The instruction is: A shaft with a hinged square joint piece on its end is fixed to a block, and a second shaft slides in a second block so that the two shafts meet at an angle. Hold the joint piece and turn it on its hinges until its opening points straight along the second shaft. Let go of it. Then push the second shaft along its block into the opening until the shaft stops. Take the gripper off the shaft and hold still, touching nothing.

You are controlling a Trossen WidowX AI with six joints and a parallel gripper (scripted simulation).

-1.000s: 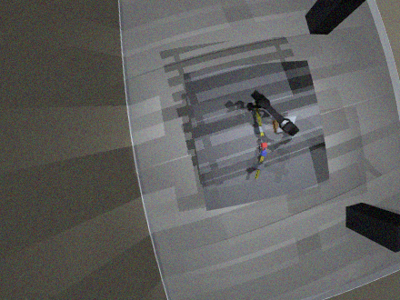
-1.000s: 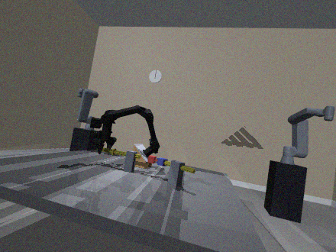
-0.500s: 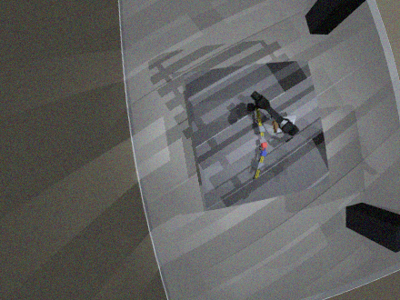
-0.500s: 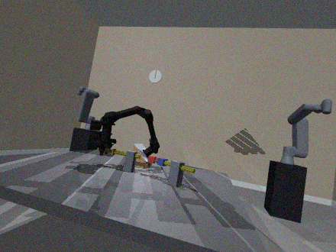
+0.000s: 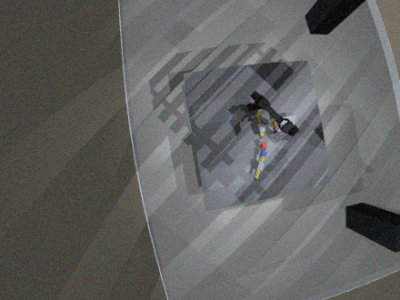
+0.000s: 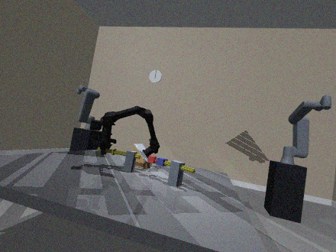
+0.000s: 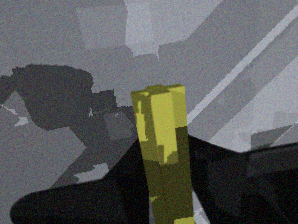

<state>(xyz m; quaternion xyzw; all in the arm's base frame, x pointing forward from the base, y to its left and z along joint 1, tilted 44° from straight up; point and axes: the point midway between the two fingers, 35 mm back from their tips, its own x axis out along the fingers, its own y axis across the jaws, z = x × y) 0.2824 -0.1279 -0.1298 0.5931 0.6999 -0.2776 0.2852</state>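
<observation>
The second shaft is yellow and passes through its grey block. My gripper is shut on this shaft near its far end, one black finger against each side. The first shaft, also yellow, sits in the other grey block. On its end are the blue part and the red joint piece, which points roughly toward the second shaft. A small gap separates red piece and shaft. The opening itself is too small to see.
An orange object and a white panel stand beside the shafts, near the arm's base. Black pedestals with grey arms stand farther off. Broad shadows cross the table.
</observation>
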